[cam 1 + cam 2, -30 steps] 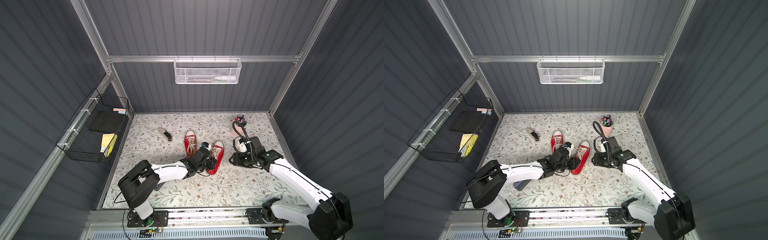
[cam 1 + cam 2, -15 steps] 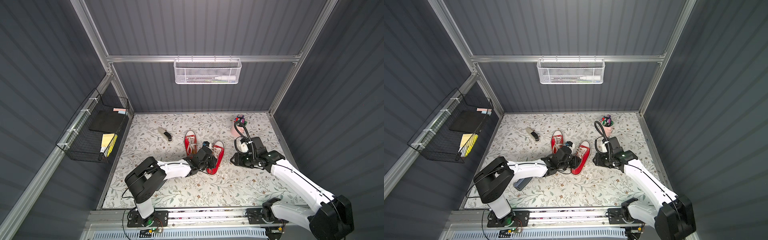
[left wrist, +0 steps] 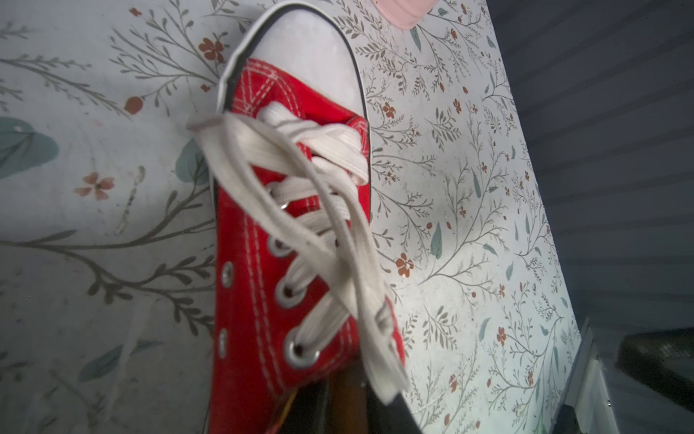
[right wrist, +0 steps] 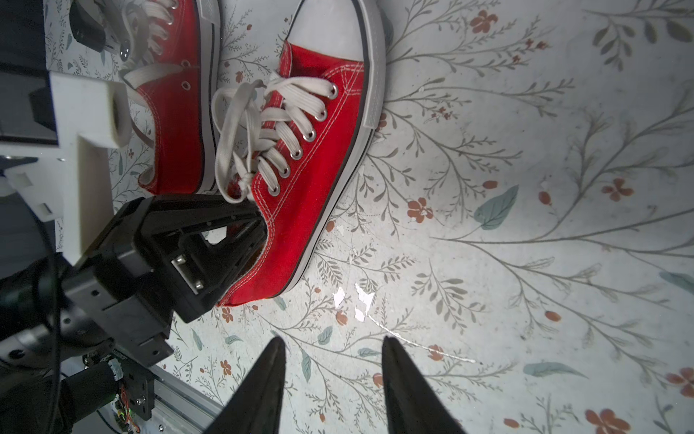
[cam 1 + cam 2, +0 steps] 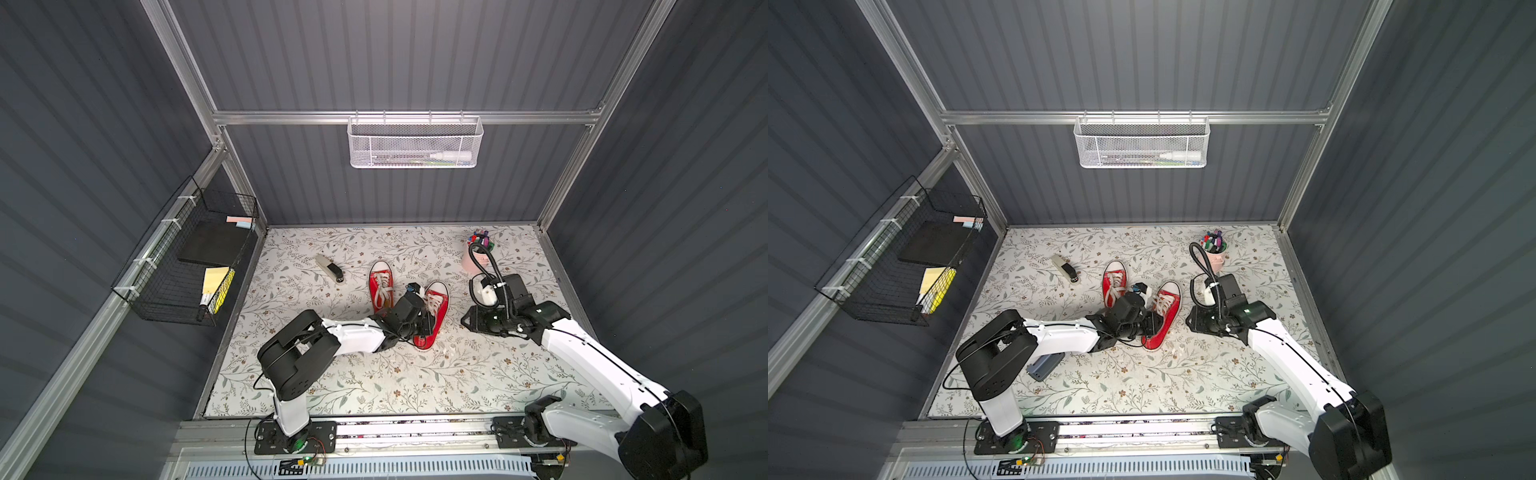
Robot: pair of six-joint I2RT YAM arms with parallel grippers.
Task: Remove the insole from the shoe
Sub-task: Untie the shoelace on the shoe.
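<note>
Two red sneakers lie on the floral mat. The right-hand shoe [image 5: 434,307] [image 5: 1165,316] [image 4: 311,169] stands upright on its sole. My left gripper [image 5: 424,328] [image 5: 1152,326] [image 4: 261,223] reaches into its heel opening, jaws close together and tips hidden inside. In the left wrist view a brown strip [image 3: 345,402] shows between the dark jaws under the laces; I cannot tell whether it is the insole. My right gripper [image 4: 332,345] [image 5: 467,322] hovers open over bare mat just right of the shoe, holding nothing.
The other red shoe [image 5: 381,286] lies just left of the left gripper. A pink cup of pens [image 5: 478,253] stands at the back right and a stapler [image 5: 328,268] at the back left. A grey-blue object [image 5: 1042,368] lies under the left arm. Wire baskets hang on the walls.
The left arm's elbow has swung to the right while its gripper stayed at the shoe's opening. The right arm has barely moved.
</note>
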